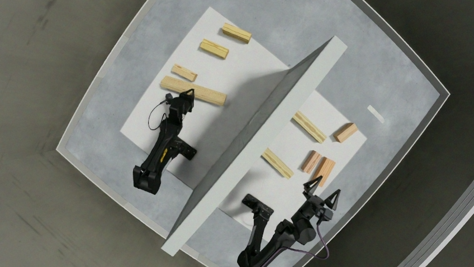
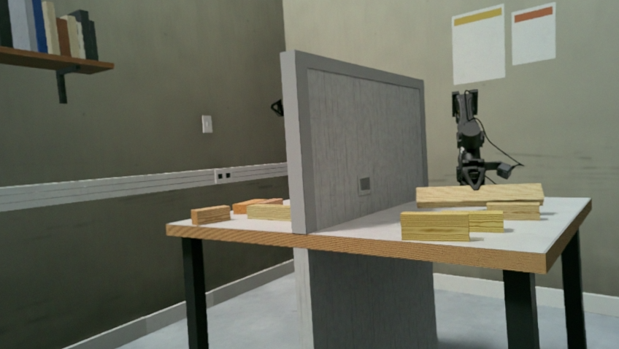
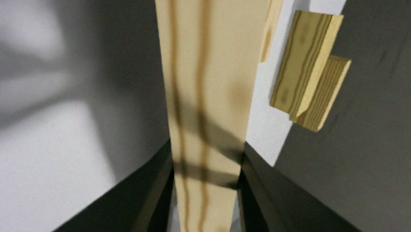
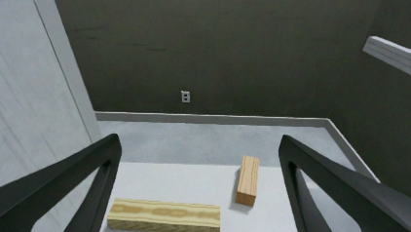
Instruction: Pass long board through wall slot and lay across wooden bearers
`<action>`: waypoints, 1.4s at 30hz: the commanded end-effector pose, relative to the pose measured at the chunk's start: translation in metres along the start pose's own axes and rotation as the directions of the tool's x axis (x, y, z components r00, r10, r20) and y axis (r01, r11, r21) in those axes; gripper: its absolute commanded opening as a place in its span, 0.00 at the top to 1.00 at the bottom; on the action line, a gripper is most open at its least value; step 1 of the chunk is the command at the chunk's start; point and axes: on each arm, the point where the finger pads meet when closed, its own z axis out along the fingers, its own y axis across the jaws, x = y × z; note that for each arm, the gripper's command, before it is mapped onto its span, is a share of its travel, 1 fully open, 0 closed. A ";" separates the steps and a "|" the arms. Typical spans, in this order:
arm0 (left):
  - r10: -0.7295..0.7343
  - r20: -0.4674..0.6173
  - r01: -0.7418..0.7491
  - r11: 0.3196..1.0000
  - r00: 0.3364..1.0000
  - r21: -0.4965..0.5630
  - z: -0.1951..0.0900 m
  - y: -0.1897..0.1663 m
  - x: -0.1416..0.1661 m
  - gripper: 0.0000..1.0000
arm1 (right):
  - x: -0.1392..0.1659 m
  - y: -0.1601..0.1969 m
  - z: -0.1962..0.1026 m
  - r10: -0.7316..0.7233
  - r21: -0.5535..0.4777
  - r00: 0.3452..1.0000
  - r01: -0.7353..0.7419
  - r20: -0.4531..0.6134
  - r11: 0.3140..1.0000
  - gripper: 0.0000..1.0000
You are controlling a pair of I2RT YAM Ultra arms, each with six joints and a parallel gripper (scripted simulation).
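The left gripper (image 1: 191,92) (image 2: 475,187) (image 3: 206,143) is clamping the long board (image 1: 209,95) (image 2: 479,195) (image 3: 214,83); swinging, its far end is perhaps risking the wall (image 1: 259,132) (image 2: 359,130) beyond the hand.

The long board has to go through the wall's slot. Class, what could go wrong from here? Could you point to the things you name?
1. The slot (image 2: 364,184) looks small, so the long board (image 1: 209,95) (image 2: 511,195) (image 3: 214,73), gripped by the left hand (image 1: 189,91) (image 2: 475,187) (image 3: 206,143), could catch its edge if misaligned.
2. A short block (image 1: 184,72) (image 2: 515,209) (image 3: 270,29) lies close alongside the board and might get knocked.
3. Beyond the wall, offcuts (image 1: 311,161) (image 2: 210,215) (image 4: 247,180) lie near the two bearers (image 1: 309,127) (image 2: 268,212) (image 4: 166,211); a badly placed board might touch one.
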 end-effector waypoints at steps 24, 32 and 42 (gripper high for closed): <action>0.014 -0.001 -0.013 0.987 1.000 0.157 -0.004 -0.037 0.000 1.00 | -0.020 -0.005 -0.010 -0.001 0.016 0.999 0.001 0.040 1.000 0.00; 0.011 0.000 -0.011 0.989 1.000 0.148 -0.008 -0.024 -0.001 1.00 | -0.020 -0.005 -0.010 -0.001 0.016 0.999 0.001 0.040 1.000 0.00; 0.010 0.001 -0.010 0.990 1.000 0.141 -0.005 -0.026 -0.001 1.00 | -0.020 -0.005 -0.010 -0.001 0.016 0.999 0.001 0.040 1.000 0.00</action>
